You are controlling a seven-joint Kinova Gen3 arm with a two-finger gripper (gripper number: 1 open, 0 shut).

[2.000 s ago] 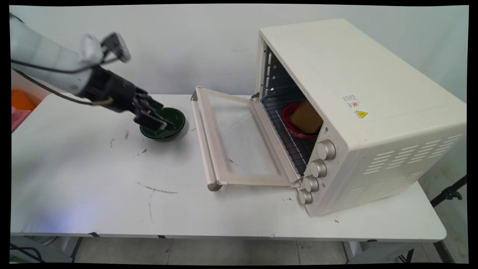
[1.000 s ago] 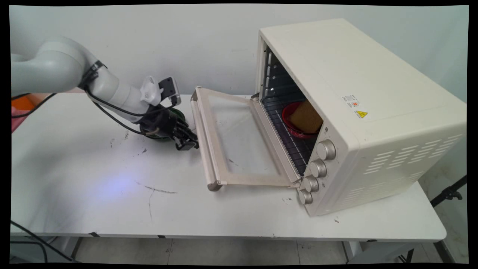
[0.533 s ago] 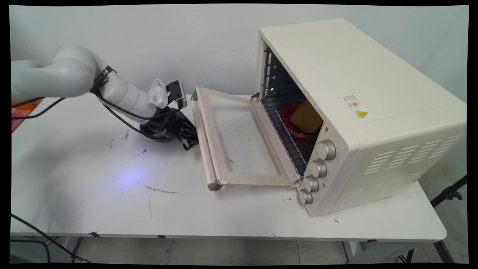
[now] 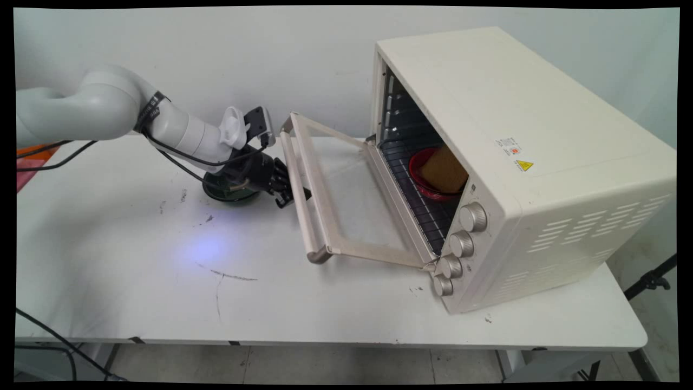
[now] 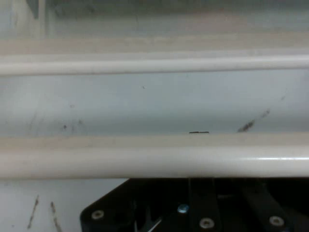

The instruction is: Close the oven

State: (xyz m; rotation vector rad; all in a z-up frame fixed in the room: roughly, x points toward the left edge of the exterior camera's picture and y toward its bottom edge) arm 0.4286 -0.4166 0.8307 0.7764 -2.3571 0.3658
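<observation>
Gripper sits under the handle bar of the toaster oven door, fingers shut, door tilted partly up off the table, green bowl just behind, red bowl with bread inside oven.

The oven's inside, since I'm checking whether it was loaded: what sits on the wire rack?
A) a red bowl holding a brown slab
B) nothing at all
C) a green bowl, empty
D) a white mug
A: through the open oven front, a red bowl with a brown slab leaning in it rests on the wire rack.
</observation>
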